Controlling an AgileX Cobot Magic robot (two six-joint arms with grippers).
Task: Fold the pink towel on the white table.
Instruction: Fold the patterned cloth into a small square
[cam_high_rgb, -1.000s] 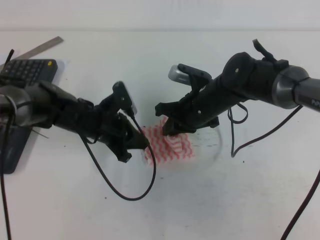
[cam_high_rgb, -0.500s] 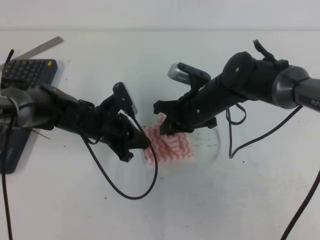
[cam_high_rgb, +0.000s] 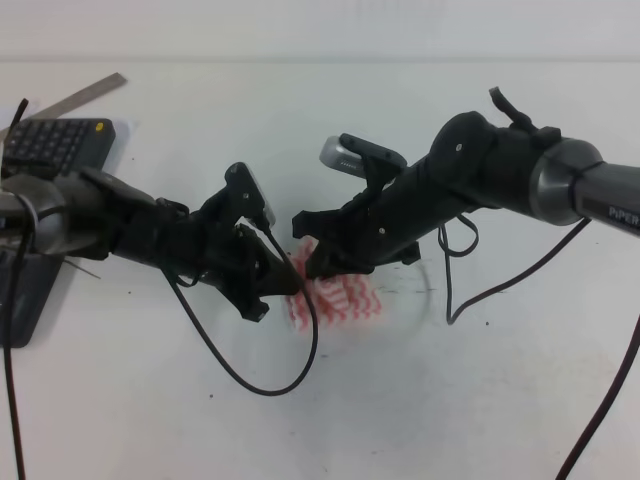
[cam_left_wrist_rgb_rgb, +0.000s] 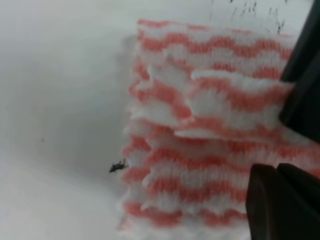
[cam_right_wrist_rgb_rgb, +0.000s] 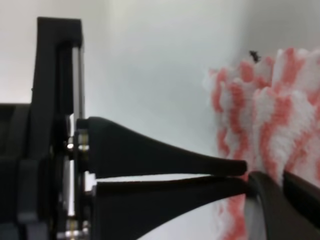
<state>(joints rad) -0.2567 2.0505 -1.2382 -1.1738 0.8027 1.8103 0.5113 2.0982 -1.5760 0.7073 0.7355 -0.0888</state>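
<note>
The pink towel (cam_high_rgb: 345, 300) lies folded small on the white table (cam_high_rgb: 420, 400), its zigzag layers stacked in the left wrist view (cam_left_wrist_rgb_rgb: 200, 150). My left gripper (cam_high_rgb: 283, 283) is at its left edge, fingers pressed together and pinching the cloth edge (cam_right_wrist_rgb_rgb: 242, 172). My right gripper (cam_high_rgb: 312, 262) hovers just beside it over the towel's upper left part, shut on a raised flap (cam_left_wrist_rgb_rgb: 225, 100). In the right wrist view the right gripper's tips (cam_right_wrist_rgb_rgb: 285, 200) show, against the towel (cam_right_wrist_rgb_rgb: 270, 110). Both arms hide part of the towel from above.
A dark grey keyboard (cam_high_rgb: 45, 145) sits at the far left with a metal ruler (cam_high_rgb: 85, 95) behind it. The left arm's black cable (cam_high_rgb: 250, 385) loops over the table in front of the towel. Another cable (cam_high_rgb: 460, 290) hangs under the right arm.
The right gripper has moved left toward the left gripper, carrying the towel flap with it, so less towel shows. The left gripper has stayed in place.
</note>
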